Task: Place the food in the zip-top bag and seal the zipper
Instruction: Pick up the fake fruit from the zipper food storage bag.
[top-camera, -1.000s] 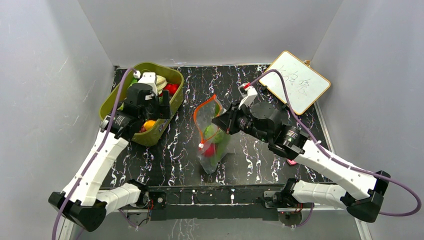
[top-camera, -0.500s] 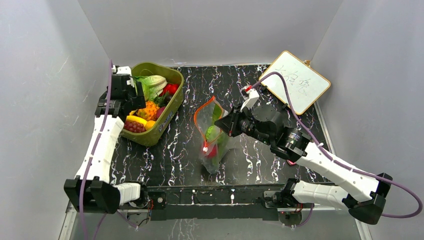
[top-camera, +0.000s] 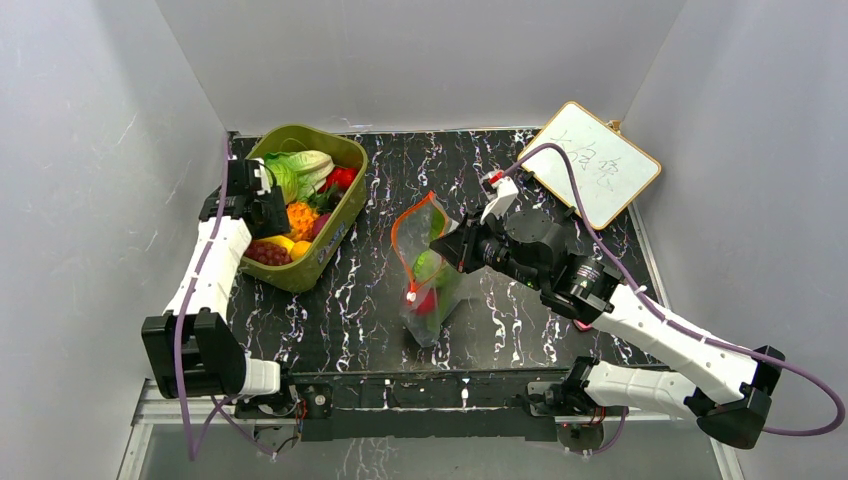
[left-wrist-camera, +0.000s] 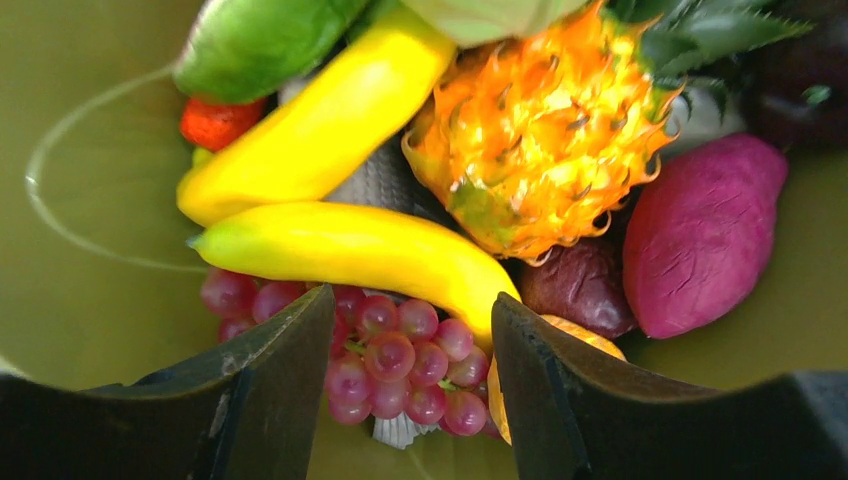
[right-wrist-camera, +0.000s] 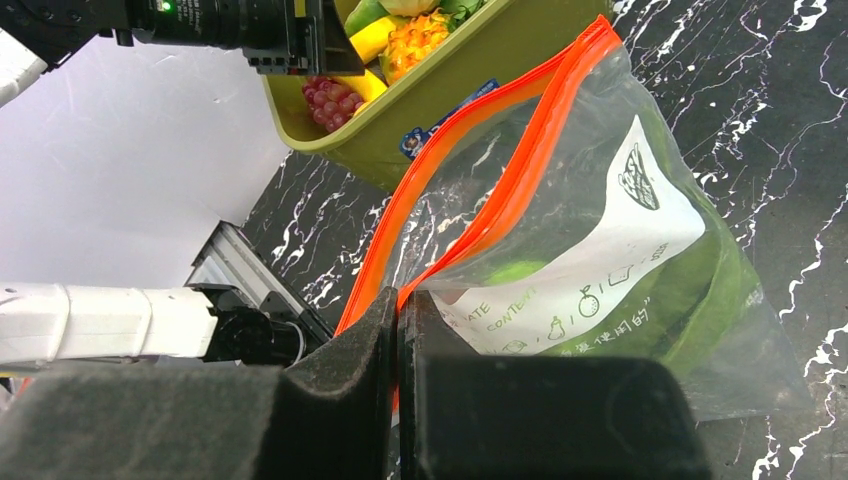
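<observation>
The zip-top bag (top-camera: 432, 275) stands mid-table with its mouth open; a green piece and a red piece (top-camera: 424, 300) lie inside. My right gripper (right-wrist-camera: 398, 320) is shut on the zipper (right-wrist-camera: 520, 150), the red-orange strip at the right edge of the mouth, and it also shows in the top view (top-camera: 447, 247). The slider tab (top-camera: 411, 296) hangs at the strip's near end. My left gripper (left-wrist-camera: 412, 390) is open over the olive tub (top-camera: 330, 240), jaws on either side of the purple grapes (left-wrist-camera: 400, 360). Yellow bananas (left-wrist-camera: 350, 250), an orange pineapple (left-wrist-camera: 540, 150) and a purple potato (left-wrist-camera: 700, 230) lie beside them.
A pale green cabbage (top-camera: 300, 170) and a red fruit (top-camera: 343, 178) fill the tub's far end. A white wood-framed board (top-camera: 598, 162) leans at the back right. Grey walls enclose the table on three sides.
My left arm has swung from over the tub's middle out to its left side, and the gripper now points into the tub's near end. The bag's mouth has shifted slightly.
</observation>
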